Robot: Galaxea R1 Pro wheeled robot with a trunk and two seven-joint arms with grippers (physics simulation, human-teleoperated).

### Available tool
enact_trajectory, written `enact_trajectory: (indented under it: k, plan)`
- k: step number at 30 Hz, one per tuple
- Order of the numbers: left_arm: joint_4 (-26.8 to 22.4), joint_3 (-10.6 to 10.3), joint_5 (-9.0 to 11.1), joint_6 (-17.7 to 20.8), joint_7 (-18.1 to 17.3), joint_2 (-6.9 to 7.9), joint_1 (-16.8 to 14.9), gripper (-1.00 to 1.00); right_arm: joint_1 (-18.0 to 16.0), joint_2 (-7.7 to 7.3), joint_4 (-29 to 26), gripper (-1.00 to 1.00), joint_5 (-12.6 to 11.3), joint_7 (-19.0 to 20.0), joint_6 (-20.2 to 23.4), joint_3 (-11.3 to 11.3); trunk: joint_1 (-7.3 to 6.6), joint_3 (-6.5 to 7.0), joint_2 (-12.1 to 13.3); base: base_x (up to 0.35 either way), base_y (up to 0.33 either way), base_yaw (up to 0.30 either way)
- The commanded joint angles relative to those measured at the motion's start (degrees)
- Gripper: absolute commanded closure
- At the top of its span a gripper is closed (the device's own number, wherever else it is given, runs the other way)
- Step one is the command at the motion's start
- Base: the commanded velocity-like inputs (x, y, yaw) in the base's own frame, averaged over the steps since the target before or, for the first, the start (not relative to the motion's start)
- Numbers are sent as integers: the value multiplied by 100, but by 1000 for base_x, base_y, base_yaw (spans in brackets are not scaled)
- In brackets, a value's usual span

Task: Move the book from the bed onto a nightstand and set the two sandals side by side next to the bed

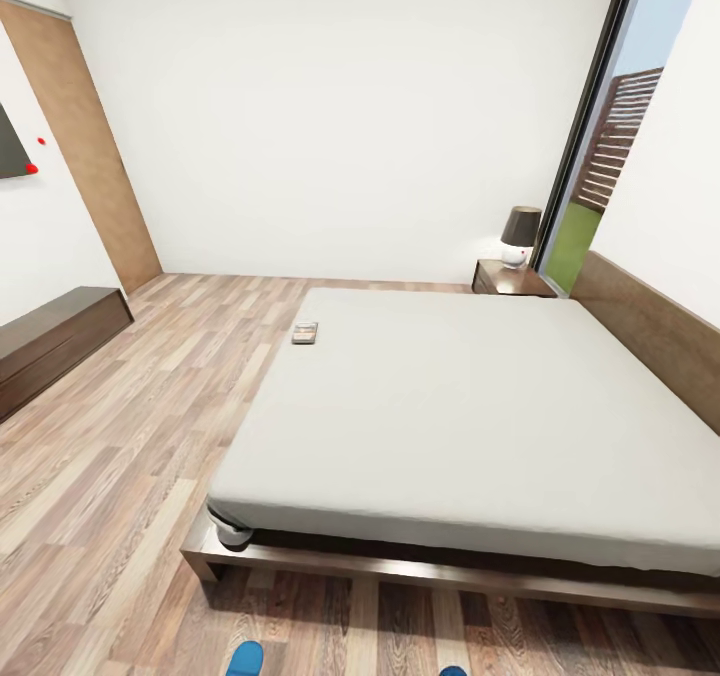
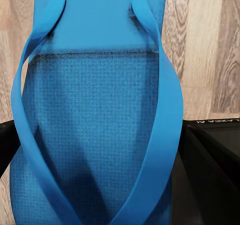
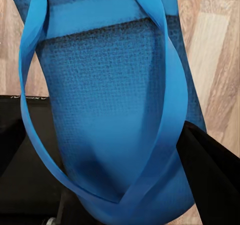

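Sandals: two, blue; one sandal [image 1: 244,659] peeps in at the near edge left, the other sandal [image 1: 452,671] at the near edge right, apart.
Left gripper: its fingers [image 2: 210,175] flank a sandal [image 2: 95,120] over wood floor [image 2: 210,45]; grip cannot be told.
Right gripper: fingers [image 3: 210,170] beside a sandal [image 3: 110,110]; grip cannot be told.
Book [image 1: 305,332]: one, on the bed [image 1: 460,406], far left edge.
Nightstand [image 1: 510,279]: one, far right, bearing one lamp [image 1: 520,235].
Cabinet [image 1: 50,341]: one, left.
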Motion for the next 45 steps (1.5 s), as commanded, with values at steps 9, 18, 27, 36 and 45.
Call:
enact_trajectory:
  k: [9,18,27,36,45]
  plan:
    - [-17,-39,64,44,-85,26,-9,100,-3,-54,-17,100,26,351,-347,6,113,-101,-212,0,0,0]
    - [-18,-39,71,41,-502,32,-11,100,-3,-186,-25,100,13,812,-383,4,113,-101,-212,0,0,0]
    - [-18,-38,72,-2,-555,41,-11,100,5,-219,-38,100,1,852,-387,-2,201,-173,-373,0,0,0]
    - [-14,-34,77,-20,-598,89,-11,100,13,-229,-62,100,10,849,-387,-2,289,-245,-533,0,0,0]
    - [-10,-34,362,-13,-991,290,-11,100,14,-243,-56,100,9,848,-394,-2,377,-316,-694,0,0,0]
